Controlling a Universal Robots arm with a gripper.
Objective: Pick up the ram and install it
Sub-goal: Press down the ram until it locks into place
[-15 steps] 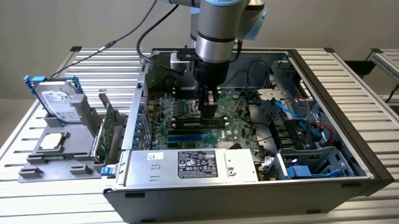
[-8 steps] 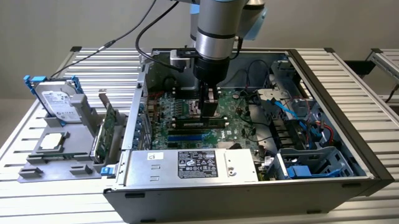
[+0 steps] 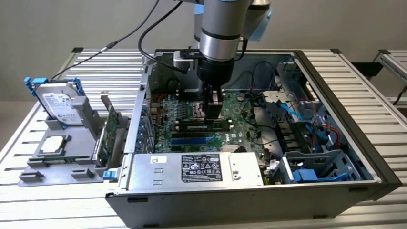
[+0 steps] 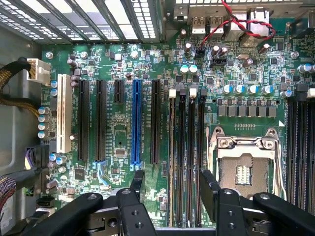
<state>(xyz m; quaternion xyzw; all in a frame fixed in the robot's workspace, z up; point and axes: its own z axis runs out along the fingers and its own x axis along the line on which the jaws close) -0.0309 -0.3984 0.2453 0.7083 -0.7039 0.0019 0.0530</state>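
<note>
**Open gripper hanging over the seated ram**

In the exterior view, the gripper (image 3: 214, 106) is hanging inside the open computer case (image 3: 356, 157), just above the motherboard (image 3: 190, 136). The ram (image 3: 205, 127) is lying directly below the fingertips as a long, thin, dark strip with a pale edge, sitting in a slot on the motherboard, with blue slots showing just beside it toward the power supply (image 3: 197, 169). Outside the case, toward the exterior view's left, a grey rack (image 3: 57, 162) is holding a silver hard drive (image 3: 58, 102) with blue rails and a green expansion card (image 3: 109, 136).

In the wrist view, the black fingers (image 4: 212, 189) are standing spread apart, gripping nothing, over the motherboard (image 4: 118, 123). Between them the ram (image 4: 181, 152) is showing edge-on in the bank of narrow slots beside the metal CPU socket (image 4: 243, 164). A long blue slot (image 4: 136, 123) and a white slot (image 4: 62, 113) are lying farther from the socket.
</note>
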